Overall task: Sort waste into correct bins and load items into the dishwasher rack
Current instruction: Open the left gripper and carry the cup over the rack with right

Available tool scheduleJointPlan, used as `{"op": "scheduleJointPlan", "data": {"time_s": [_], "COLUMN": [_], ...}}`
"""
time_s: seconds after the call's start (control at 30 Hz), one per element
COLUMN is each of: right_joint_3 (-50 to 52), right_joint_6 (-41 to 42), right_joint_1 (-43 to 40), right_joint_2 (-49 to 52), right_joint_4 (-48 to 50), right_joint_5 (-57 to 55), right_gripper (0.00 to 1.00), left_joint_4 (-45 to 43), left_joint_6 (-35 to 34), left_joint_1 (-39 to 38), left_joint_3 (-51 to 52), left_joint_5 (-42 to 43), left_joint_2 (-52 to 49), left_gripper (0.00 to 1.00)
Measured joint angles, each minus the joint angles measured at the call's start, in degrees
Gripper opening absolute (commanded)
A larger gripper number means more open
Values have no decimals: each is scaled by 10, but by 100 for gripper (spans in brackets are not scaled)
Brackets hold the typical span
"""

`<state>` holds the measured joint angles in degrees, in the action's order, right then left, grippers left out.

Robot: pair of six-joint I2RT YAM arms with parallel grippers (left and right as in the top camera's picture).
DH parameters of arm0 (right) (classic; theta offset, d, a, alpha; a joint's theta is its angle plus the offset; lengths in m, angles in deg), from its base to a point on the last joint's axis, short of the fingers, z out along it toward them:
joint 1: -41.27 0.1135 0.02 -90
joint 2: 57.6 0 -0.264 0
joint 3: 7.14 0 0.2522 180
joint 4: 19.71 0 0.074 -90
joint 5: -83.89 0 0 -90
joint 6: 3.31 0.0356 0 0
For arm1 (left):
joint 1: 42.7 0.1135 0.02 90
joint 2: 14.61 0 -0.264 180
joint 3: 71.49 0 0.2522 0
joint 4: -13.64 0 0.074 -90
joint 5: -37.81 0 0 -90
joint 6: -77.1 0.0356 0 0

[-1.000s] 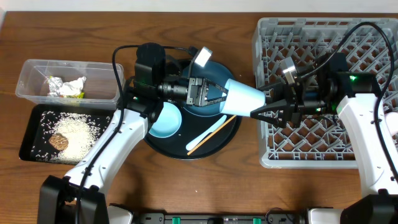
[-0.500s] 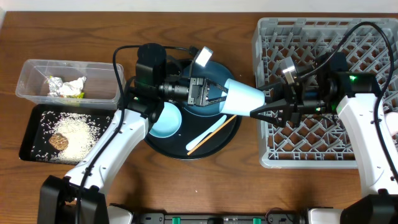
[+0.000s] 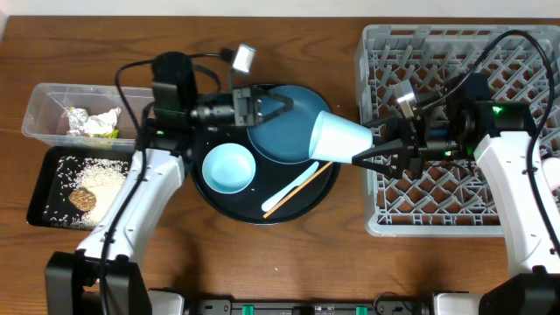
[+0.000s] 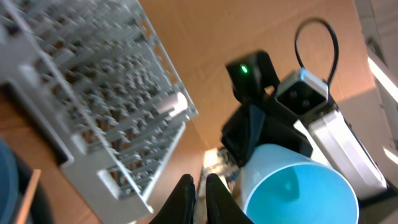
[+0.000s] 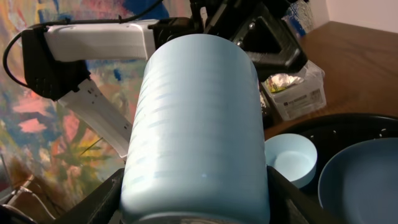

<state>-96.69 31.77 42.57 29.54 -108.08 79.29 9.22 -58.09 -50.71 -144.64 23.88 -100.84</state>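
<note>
Two utensils, a pale blue knife and a wooden chopstick (image 3: 322, 168), lie side by side at the front of the round black tray (image 3: 229, 208), beside the light blue bowl (image 3: 229, 168). By the desk's left edge the shallow black tray (image 3: 35, 197) holds rice grains (image 3: 105, 179) and a brown lump (image 3: 83, 199). Farther back we see the right gripper (image 3: 378, 145) clamped on the pale blue cup (image 3: 337, 138), held sideways between the blue plate (image 3: 280, 136) and the grey dishwasher rack (image 3: 437, 227). The left gripper (image 4: 199, 182), fingers together and empty, hovers at the plate's far-left rim. Beyond the shallow tray, the clear tub (image 3: 35, 122) holds crumpled foil (image 3: 107, 117) and a wrapper (image 3: 79, 120).
</note>
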Motion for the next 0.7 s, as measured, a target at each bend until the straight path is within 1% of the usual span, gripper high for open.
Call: {"op": "scheduleJointPlan", "data": {"time_s": [0.1, 0.17, 0.23, 0.3, 0.43, 0.53, 0.6, 0.63, 0.7], "right_joint_3": [0, 0, 0, 0, 0, 0, 0, 0, 0], "right_joint_6": [26, 60, 108, 174, 316, 407, 454, 482, 522], "right_joint_1": [-9, -23, -42, -61, -92, -101, -102, -102, -102], "right_joint_2": [0, 0, 0, 0, 0, 0, -1, -2, -6], "right_joint_4": [10, 29, 56, 87, 123, 126, 125, 124, 118], "right_joint_5": [-13, -31, -57, -93, -211, -326, -392, -431, -490], "right_gripper": [3, 1, 1, 1, 1, 1, 1, 1, 1], "left_joint_4": [18, 55, 101, 152, 252, 303, 326, 339, 362], "left_joint_6": [5, 20, 41, 68, 128, 167, 187, 199, 218], "left_joint_1": [21, 34, 46, 54, 56, 56, 56, 56, 56], "left_joint_3": [0, 0, 0, -1, -1, -1, -1, -1, -1], "left_joint_5": [-2, -5, -9, -19, -62, -103, -129, -144, -167], "left_joint_2": [0, 0, 0, 0, 0, 0, 0, 0, 0], "left_gripper": [10, 10, 10, 10, 10, 10, 10, 11, 23]}}
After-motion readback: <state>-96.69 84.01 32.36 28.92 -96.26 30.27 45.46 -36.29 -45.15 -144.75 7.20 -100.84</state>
